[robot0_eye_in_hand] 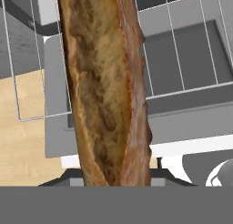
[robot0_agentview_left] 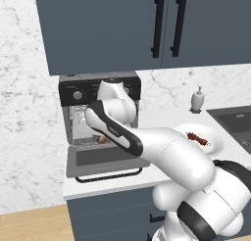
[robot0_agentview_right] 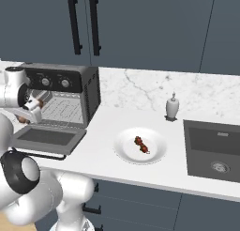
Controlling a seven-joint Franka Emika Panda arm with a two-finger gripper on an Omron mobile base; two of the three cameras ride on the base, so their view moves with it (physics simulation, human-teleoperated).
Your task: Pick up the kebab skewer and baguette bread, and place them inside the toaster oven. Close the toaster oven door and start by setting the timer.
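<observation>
Currently tool (robot0_agentview_right: 29, 105) is gripping baguette (robot0_eye_in_hand: 107, 91) at open oven (robot0_agentview_right: 70, 91) rack, skewer (robot0_agentview_right: 141, 144) waiting on plate (robot0_agentview_right: 124, 152); door, timer pending.

Golden-brown baguette bread (robot0_eye_in_hand: 107, 91); red-and-brown kebab skewer (robot0_agentview_right: 141, 144).

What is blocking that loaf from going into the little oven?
Nothing visible. The toaster oven door lies dropped open, and the baguette bread, held in the gripper, is already over the wire rack at the mouth of the toaster oven.
</observation>
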